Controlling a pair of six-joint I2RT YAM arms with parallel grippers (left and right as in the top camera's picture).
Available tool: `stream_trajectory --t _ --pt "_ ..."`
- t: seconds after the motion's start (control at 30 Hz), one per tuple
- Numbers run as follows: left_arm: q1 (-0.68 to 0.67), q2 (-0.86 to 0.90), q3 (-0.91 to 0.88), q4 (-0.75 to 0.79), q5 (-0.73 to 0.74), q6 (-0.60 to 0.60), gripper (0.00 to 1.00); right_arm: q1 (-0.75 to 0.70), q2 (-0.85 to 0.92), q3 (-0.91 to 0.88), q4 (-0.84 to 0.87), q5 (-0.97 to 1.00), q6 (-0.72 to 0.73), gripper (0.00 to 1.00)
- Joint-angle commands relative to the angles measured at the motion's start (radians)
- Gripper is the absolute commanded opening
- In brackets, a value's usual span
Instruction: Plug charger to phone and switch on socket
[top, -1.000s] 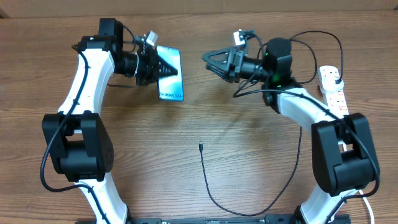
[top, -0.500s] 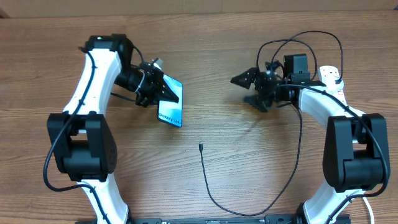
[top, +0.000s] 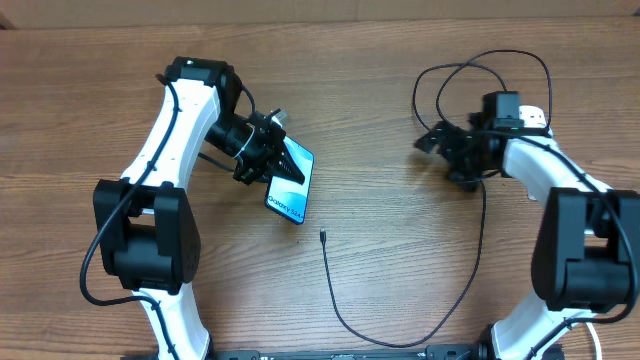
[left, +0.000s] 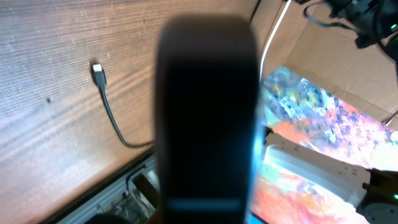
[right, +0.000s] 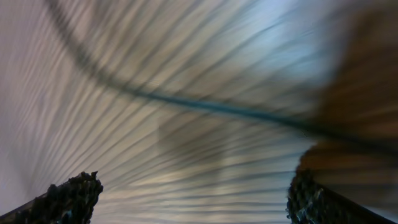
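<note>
My left gripper (top: 283, 166) is shut on the phone (top: 290, 187), which hangs tilted above the table with its cyan screen up. In the left wrist view the phone (left: 205, 112) is a dark blur that hides the fingers. The charger's connector tip (top: 323, 236) lies on the wood just below and right of the phone, and it shows again as the connector tip (left: 98, 73). Its thin black cable (top: 470, 270) curves right and up under the right arm. My right gripper (top: 437, 140) stands open and empty, fingertips (right: 71, 196) far apart. The socket is mostly hidden by the right arm.
Black wiring loops (top: 480, 70) lie behind the right gripper. A blurred dark cable (right: 217, 109) crosses the right wrist view. The table's front rail (left: 112, 193) and a colourful floor patch (left: 323, 124) show beyond the edge.
My left gripper has carried the phone down and right, nearer the connector tip. The right arm has swung right, and its jaws have opened wide.
</note>
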Motion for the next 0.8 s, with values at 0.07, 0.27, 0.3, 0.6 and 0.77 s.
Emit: stream_trajectory --t 0.07,0.27,0.3,0.6,0.77 --pt "-0.026 -0.043 0.014 -0.041 0.038 0.019 0.04 -0.092 0.023 -0.020 -0.048 0.175 -0.044 1.00" --pt "-0.081 -0.043 0.014 -0.042 0.035 0.019 0.04 -0.117 0.023 -0.020 -0.047 0.176 -0.044 1.00" --pt "-0.093 -0.043 0.014 -0.042 0.034 0.019 0.04 -0.117 0.023 -0.020 -0.046 0.176 -0.044 1.00" --pt "-0.218 -0.043 0.014 -0.028 0.039 0.014 0.04 -0.117 0.023 -0.020 0.043 0.173 -0.032 1.00" --pt "-0.276 -0.043 0.009 -0.031 0.040 -0.007 0.05 -0.117 0.023 -0.020 0.073 0.173 -0.032 1.00"
